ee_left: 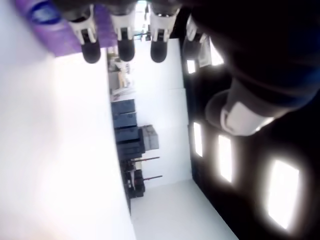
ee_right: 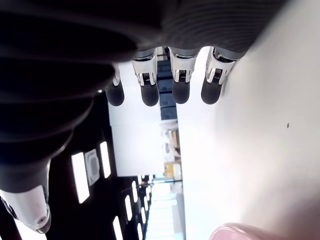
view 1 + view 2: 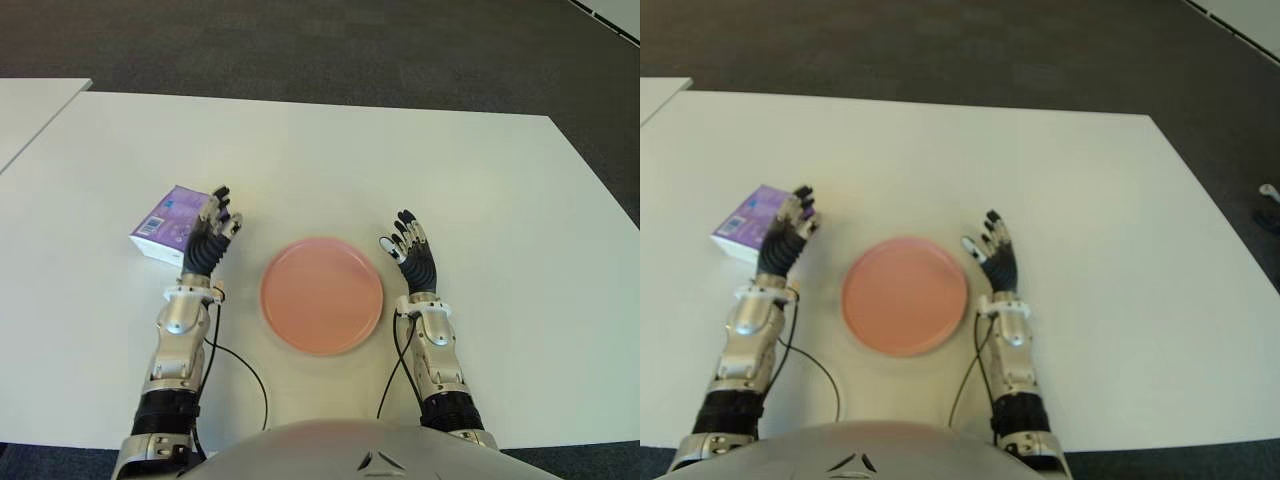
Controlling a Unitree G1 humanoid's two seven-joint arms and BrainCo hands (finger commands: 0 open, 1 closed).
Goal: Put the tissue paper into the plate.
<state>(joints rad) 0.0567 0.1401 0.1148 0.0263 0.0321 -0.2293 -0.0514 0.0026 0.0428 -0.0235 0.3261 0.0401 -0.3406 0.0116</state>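
While beside the tissue pack [image 3: 167, 223], left hand [image 3: 210, 236] open, fingers extended, nothing held.

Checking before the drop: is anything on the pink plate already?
Nothing shows on the pink plate; its face is bare. The purple tissue pack sits on the table by the open left hand. The right hand, also open, shows at the plate's right.
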